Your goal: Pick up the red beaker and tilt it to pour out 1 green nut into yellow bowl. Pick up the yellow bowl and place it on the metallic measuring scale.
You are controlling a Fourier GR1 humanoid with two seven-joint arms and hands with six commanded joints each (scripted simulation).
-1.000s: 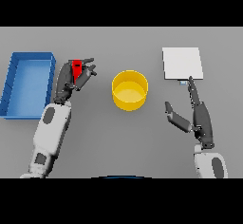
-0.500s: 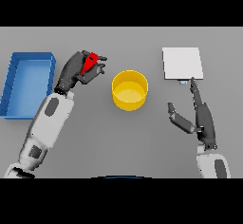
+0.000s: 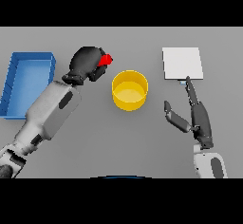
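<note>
Fingers (image 3: pixel 97 71) of the left hand (image 3: pixel 85 64) are curled tight round the red beaker (image 3: pixel 105 59), so that only a small red part of it shows past them, on the side facing the yellow bowl (image 3: pixel 129 90). The beaker is held above the grey worktop (image 3: pixel 95 142), tipped toward the bowl, with its visible end just beside the bowl's rim but not over the opening, as far as the head view lets me judge. Whether any nut is in the beaker or in the bowl I cannot tell; the bowl's inside shows only yellow. The bowl stands upright on the worktop between the two hands, nearer the curled left fingers than the right ones. The right hand (image 3: pixel 197 116) shows at the other side of the bowl, palm turned inward, its fingers (image 3: pixel 191 91) straight and stretched forward, its thumb spread apart from them toward the bowl; it holds nothing. Just beyond those straight fingertips lies the metallic measuring scale (image 3: pixel 182 62), a pale square plate flat on the worktop, its near edge close to or just touching the tip of the longest finger. Behind the left forearm, on the far side from the bowl, sits a blue tray (image 3: pixel 12 83), well apart from the curled fingers.
</note>
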